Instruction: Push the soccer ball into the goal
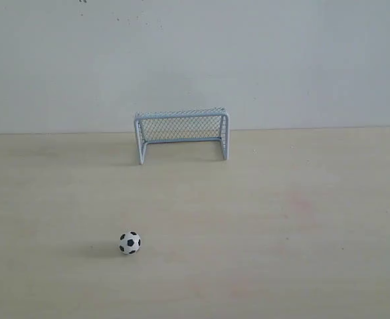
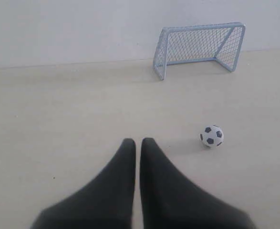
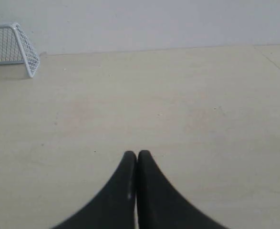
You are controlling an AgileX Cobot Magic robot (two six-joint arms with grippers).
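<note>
- The soccer ball (image 1: 129, 242) lies on the table (image 1: 281, 266), in the near part of the exterior view and a little left of the middle. It is white with black patches, and a soft shadow falls beside it.
- Nothing touches the ball, and it is well apart from the goal (image 1: 181, 135).
- The goal stands upright at the far side of the table, close to the wall (image 1: 281, 60). Its open mouth faces the camera. The frame is pale blue-white tube and a fine mesh covers the back and the sides.
- In the exterior view the ball is almost in line with the left post of the goal, slightly outside it.
- The table is a pale wooden surface. A faint reddish mark (image 1: 299, 203) shows on its right half.
- The wall is plain and light grey, with some small dark specks near the top.
- The left gripper (image 2: 137, 141) shows only in the left wrist view. Its two black fingers are pressed nearly together, with only a thin slit between them, and they hold nothing. The ball is well beyond and below the tips, off to one side and not touching. The goal is farther beyond.
- The right gripper (image 3: 137, 153) shows only in the right wrist view. Its fingertips meet, narrow, and it holds nothing. It hangs over bare table, with one corner of the goal far from it.
</note>
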